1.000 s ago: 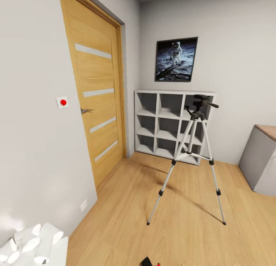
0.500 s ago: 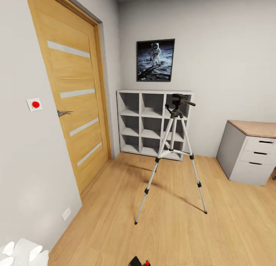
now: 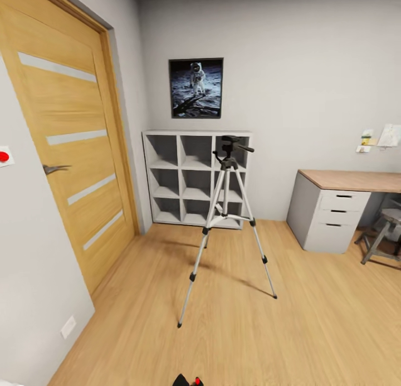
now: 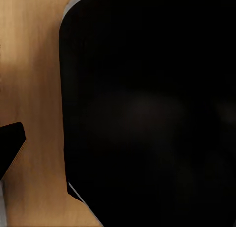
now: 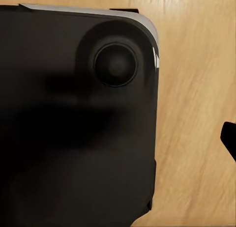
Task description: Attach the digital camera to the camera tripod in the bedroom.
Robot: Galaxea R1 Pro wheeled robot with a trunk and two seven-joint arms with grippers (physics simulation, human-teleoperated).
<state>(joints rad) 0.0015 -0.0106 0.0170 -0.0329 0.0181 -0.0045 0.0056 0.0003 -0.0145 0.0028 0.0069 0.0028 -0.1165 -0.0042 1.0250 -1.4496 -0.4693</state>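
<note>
The view has been swung right: the camera tripod [image 3: 225, 224] is now centred ahead, approach possible; jaw state cannot be told.

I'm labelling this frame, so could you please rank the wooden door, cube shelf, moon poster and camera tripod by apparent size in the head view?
1. wooden door, though nearest the camera.
2. cube shelf and camera tripod: too alike in extent to rank.
3. moon poster.

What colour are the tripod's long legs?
The camera tripod's legs are shiny silver with black joints and feet, seen best in the head view.
</note>
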